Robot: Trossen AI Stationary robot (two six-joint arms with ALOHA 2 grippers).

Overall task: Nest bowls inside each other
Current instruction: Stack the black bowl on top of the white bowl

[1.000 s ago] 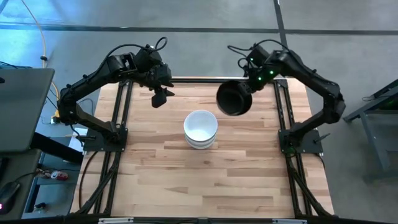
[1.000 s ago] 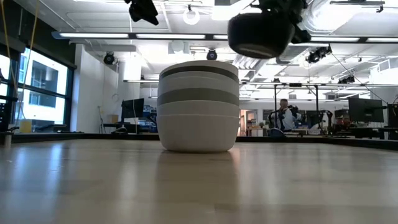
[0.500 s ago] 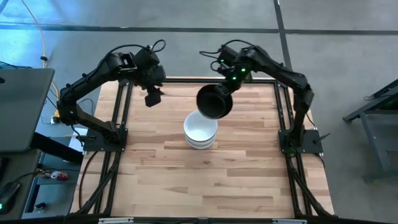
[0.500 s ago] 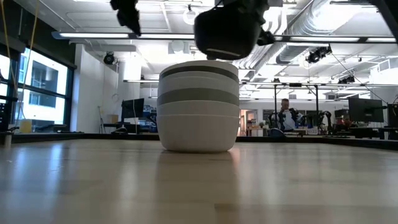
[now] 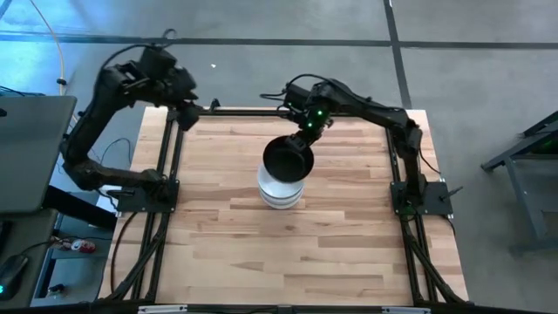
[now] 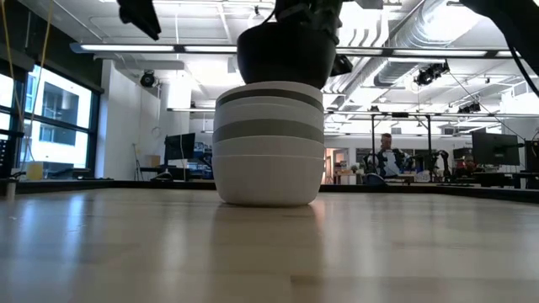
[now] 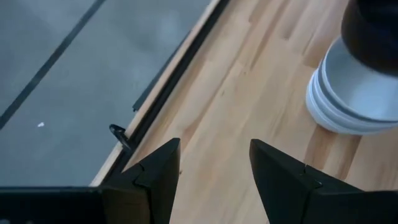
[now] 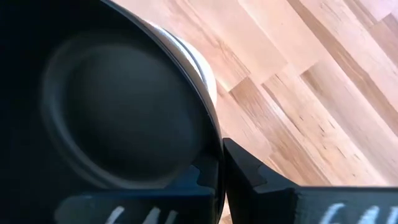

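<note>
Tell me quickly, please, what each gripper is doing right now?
Left gripper: open, empty, at the table's far left corner.
Right gripper: shut on the black bowl, above the stack of bowls.

A stack of nested bowls (image 6: pixel 269 143) is standing upright near the middle of the tabletop (image 5: pixel 279 244), showing glossy white bands alternating with matte grey ones in the low view; from above, its topmost bowl is showing a white inside. The black bowl (image 5: pixel 287 158) is hanging upright right over the stack's mouth, its base sitting at the top rim, pinched at its rim by the right claw (image 5: pixel 302 135).
</note>
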